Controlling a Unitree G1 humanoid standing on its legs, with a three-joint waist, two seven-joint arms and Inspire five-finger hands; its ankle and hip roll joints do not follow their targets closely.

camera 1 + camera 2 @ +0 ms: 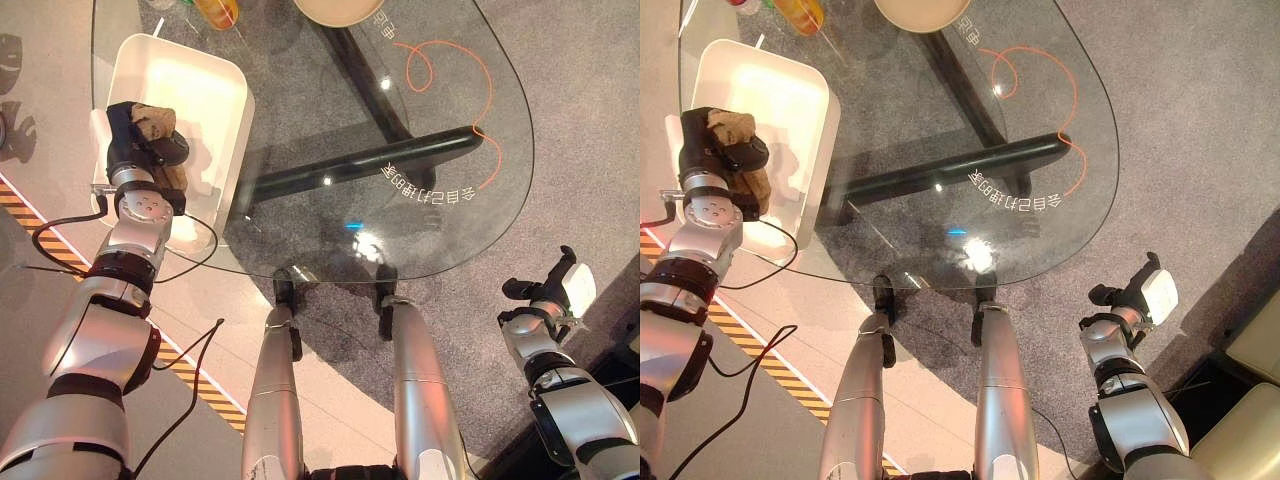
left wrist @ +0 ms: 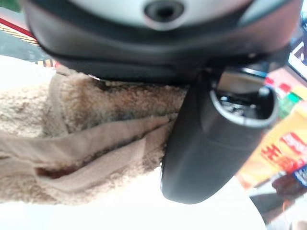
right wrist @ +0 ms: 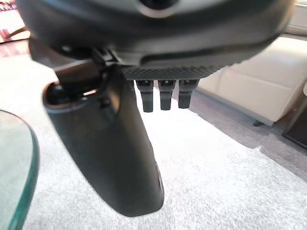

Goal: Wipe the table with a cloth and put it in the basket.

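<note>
A tan fleecy cloth (image 1: 156, 118) hangs over the inside of the white basket (image 1: 228, 90), which stands on the left end of the glass table (image 1: 450, 210). My left hand (image 1: 138, 140) is shut on the cloth, which bunches against the palm in the left wrist view, cloth (image 2: 86, 143) beside the thumb (image 2: 211, 143). More of the cloth (image 1: 756, 184) shows below the hand, inside the basket. My right hand (image 1: 556, 287) hangs off the table's right edge, low over the grey carpet, open and holding nothing, its fingers (image 3: 165, 96) straight.
A cream bowl (image 1: 340, 10) and an orange packet (image 1: 216, 12) sit at the table's far edge. The table's black base (image 1: 350, 172) shows through the glass. Black-and-yellow tape (image 1: 200, 385) crosses the floor at left. A cream sofa (image 1: 1252, 420) stands at right.
</note>
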